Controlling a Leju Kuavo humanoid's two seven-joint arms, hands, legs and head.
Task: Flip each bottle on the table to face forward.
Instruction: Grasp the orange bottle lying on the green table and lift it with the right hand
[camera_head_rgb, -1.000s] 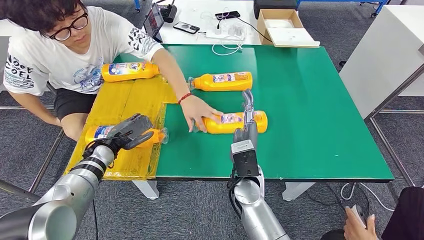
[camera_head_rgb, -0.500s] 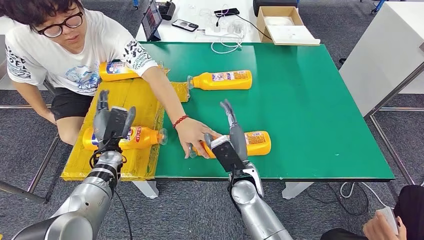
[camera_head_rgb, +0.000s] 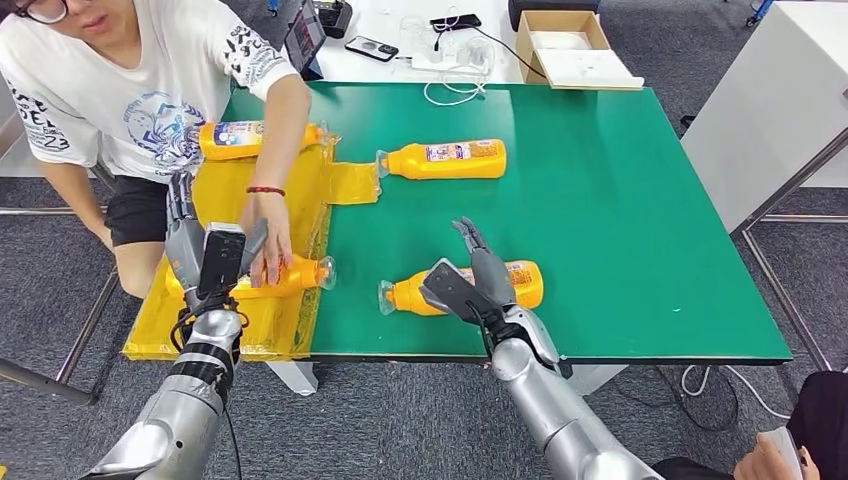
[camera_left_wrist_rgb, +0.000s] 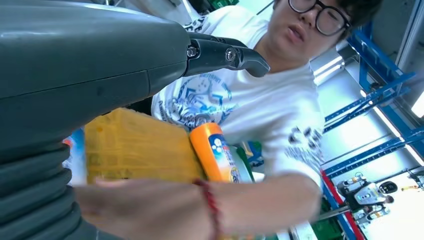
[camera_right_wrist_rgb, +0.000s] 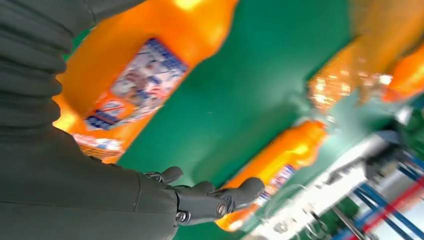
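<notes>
Now the person's hand (camera_head_rgb: 268, 232) has left the near bottle on the green tabletop (camera_head_rgb: 620, 200) and rests instead on the bottle on the yellow sheet (camera_head_rgb: 296, 272), which lies on its side on the yellow sheet (camera_head_rgb: 290, 190) at the tabletop's left end, cap toward the green. Half a second ago that hand gripped the neck end of the near bottle (camera_head_rgb: 520, 284); this bottle now lies alone on its side near the front edge, cap pointing left, label up. The right hand (camera_head_rgb: 470, 285) has come well down, sitting over the bottle's middle with its fingers (camera_head_rgb: 466, 237) spread apart and clamped on nothing; whether the palm touches the bottle cannot be told. The left hand (camera_head_rgb: 210, 250) is raised upright just in front of the yellow-sheet bottle, fingers apart and holding nothing, close beside the person's hand; earlier it stood there alone. The far bottle (camera_head_rgb: 450, 159) lies unmoved on the green, cap left, and another bottle (camera_head_rgb: 240, 139) lies at the back of the yellow sheet by the person's arm. The person in the white shirt (camera_head_rgb: 120, 100) leans less far over the corner.
</notes>
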